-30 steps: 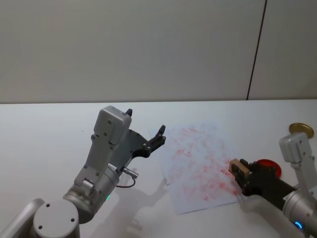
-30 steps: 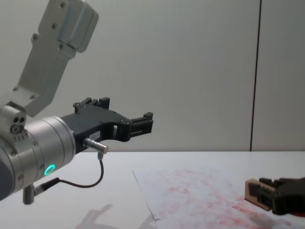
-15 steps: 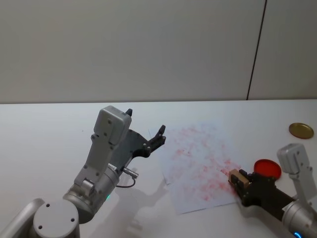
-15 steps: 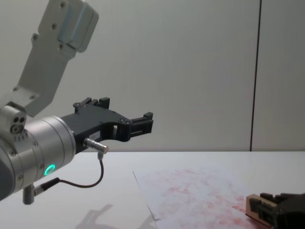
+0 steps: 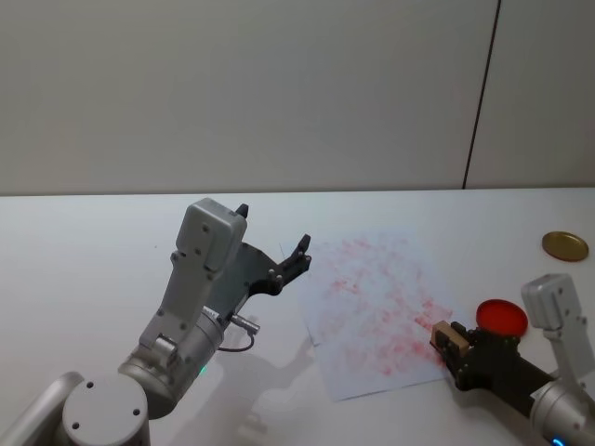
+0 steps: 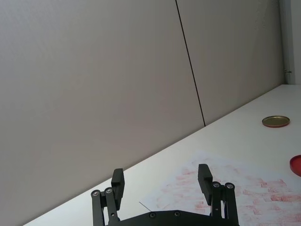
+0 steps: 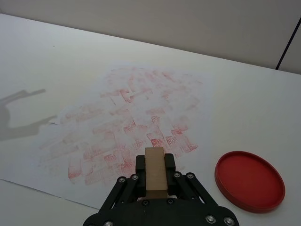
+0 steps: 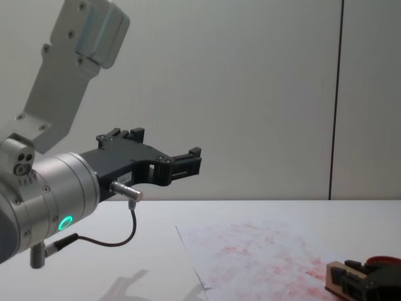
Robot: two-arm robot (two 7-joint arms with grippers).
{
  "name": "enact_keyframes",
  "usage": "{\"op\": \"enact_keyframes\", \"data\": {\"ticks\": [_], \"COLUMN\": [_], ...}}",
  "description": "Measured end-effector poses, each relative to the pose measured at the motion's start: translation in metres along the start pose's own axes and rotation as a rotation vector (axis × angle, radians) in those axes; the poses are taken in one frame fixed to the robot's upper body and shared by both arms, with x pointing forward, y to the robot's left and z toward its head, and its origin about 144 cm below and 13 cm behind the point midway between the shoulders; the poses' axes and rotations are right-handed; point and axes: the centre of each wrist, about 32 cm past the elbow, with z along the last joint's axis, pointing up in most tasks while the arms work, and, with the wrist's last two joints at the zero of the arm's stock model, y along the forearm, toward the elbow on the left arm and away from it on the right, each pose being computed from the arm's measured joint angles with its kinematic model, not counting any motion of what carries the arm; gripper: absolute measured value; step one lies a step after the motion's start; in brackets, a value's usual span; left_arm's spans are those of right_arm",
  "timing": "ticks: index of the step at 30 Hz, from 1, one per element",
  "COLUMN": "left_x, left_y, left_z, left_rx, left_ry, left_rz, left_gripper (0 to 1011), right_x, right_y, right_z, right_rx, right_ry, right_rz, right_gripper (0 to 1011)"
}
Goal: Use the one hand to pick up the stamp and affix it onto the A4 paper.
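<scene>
The stamp (image 7: 155,173), a small tan wooden block, is held between the black jaws of my right gripper (image 7: 155,165), which is shut on it. In the head view the stamp (image 5: 448,335) and the right gripper (image 5: 454,340) sit low at the near right edge of the A4 paper (image 5: 372,307), a white sheet covered in red marks. I cannot tell whether the stamp touches the sheet. From the chest the stamp (image 8: 336,281) shows at the bottom right. My left gripper (image 5: 290,265) hangs open in the air left of the paper, holding nothing.
A round red ink pad (image 5: 502,316) lies just right of the paper, close beside the right gripper. A gold lid (image 5: 565,244) lies farther back at the right. The white table (image 5: 84,260) runs to a grey wall behind.
My right gripper has sunk a little lower with the stamp, at the paper's near right edge. The left arm has not moved.
</scene>
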Motion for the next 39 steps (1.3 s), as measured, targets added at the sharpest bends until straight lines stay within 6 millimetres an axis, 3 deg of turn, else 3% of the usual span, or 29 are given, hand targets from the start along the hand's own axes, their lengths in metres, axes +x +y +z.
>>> {"op": "enact_keyframes", "data": {"ticks": [16,32,39], "left_x": [0.000,0.000,0.000], "left_y": [0.000,0.000,0.000], "left_z": [0.000,0.000,0.000], "left_rx": [0.000,0.000,0.000], "left_ry": [0.000,0.000,0.000], "left_rz": [0.000,0.000,0.000], "left_gripper": [993,993,993], "right_x": [0.003,0.019,0.028], "right_y": [0.000,-0.008,-0.010], "right_z": [0.003,0.039,0.044], "right_rx": [-0.010,0.121,0.130], "right_ry": [0.014,-0.008,-0.019], "right_rz": [0.008,-0.054,-0.087], "right_gripper": [220,220,221]}}
